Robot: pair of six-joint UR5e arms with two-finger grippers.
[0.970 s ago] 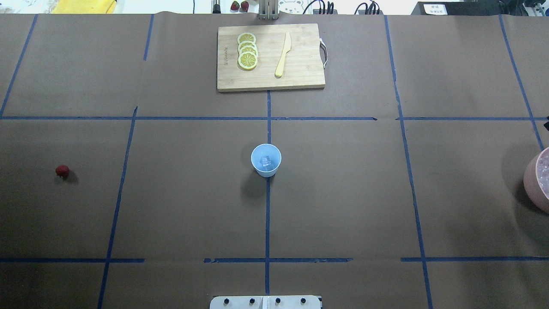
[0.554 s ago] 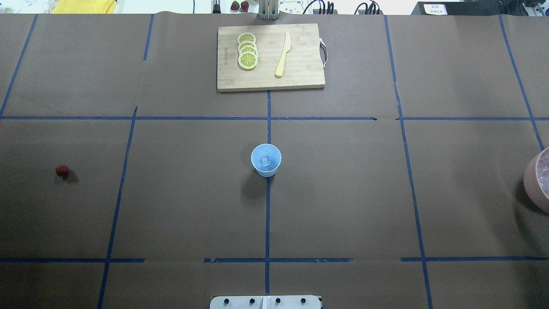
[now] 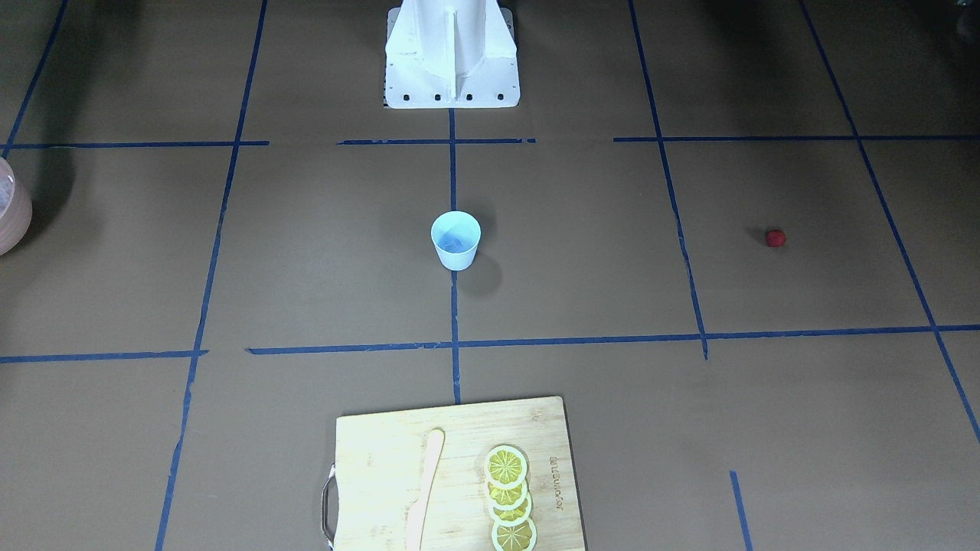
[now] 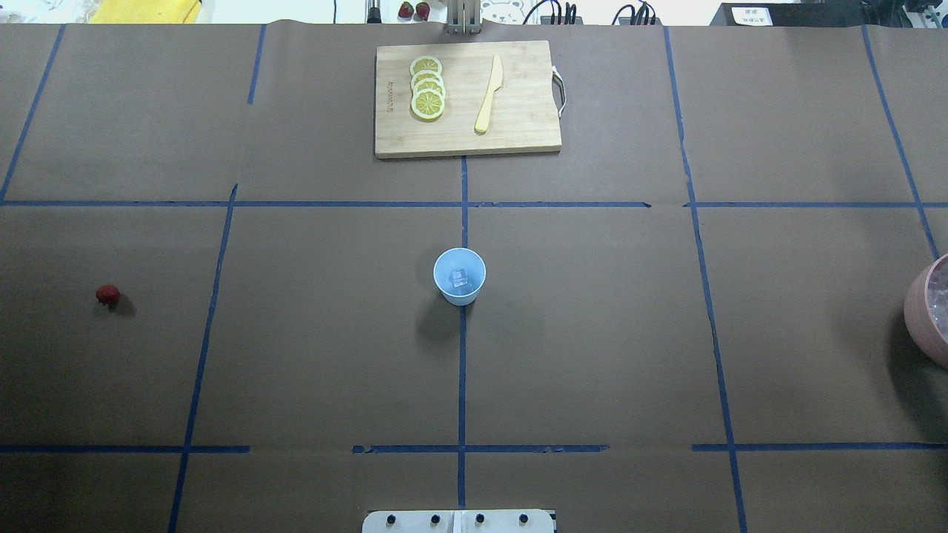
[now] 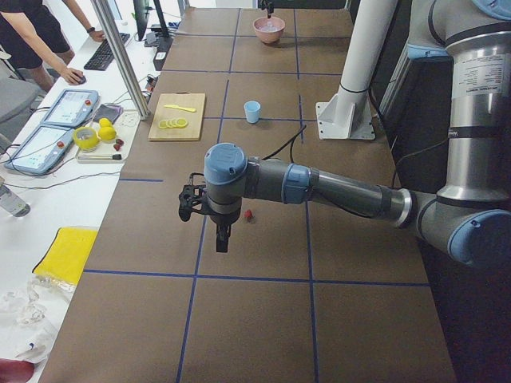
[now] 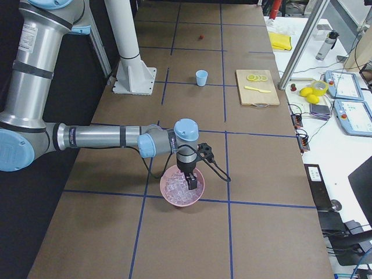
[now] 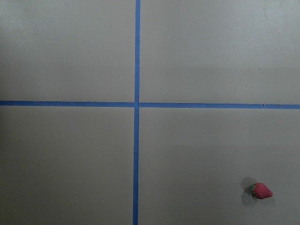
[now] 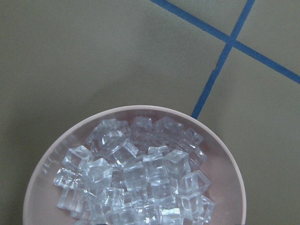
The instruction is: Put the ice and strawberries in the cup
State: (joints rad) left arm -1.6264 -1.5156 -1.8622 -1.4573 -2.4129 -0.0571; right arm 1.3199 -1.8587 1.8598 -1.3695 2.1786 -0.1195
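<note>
- Mounting plate [image 4: 459,520]: nearest item, on the robot's side of the cup [image 4: 461,297].
- Cup: pale blue, upright on the centre tape line. One clear ice cube [image 4: 460,278] appears to lie inside it. The ice step is judged started; the strawberry step is not yet done.
- Strawberry [image 4: 108,295]: on the table, well apart from the cup on the robot's left.
- Left gripper [image 5: 221,241]: hangs above the table just beside the strawberry, far left of the cup. Its claw state cannot be told, because it shows only in a side view. The left wrist view puts the berry in its lower right corner, so the claw is judged off-centre.
  - Risk: a descent without re-centring could close on nothing or nudge the berry into a roll.
- Right gripper [image 6: 192,183]: low over the pink bowl [image 4: 918,318], well apart from the cup on the robot's right. Its claw is open.
  - Risk: the piled ice cubes [image 8: 136,178] look slick and crowded, so a cube could slip out or two could lift together.
  - Risk: the carry to the cup is long, so a loose grip could drop the load short.
  - Risk: the cup looks light, so a finger striking its rim could tip it and spill the ice.
- Cutting board [image 4: 518,126]: beyond the cup, farthest from the robot. It holds lemon slices [image 4: 427,89] and a wooden knife [image 4: 489,96], and neither is needed.
</note>
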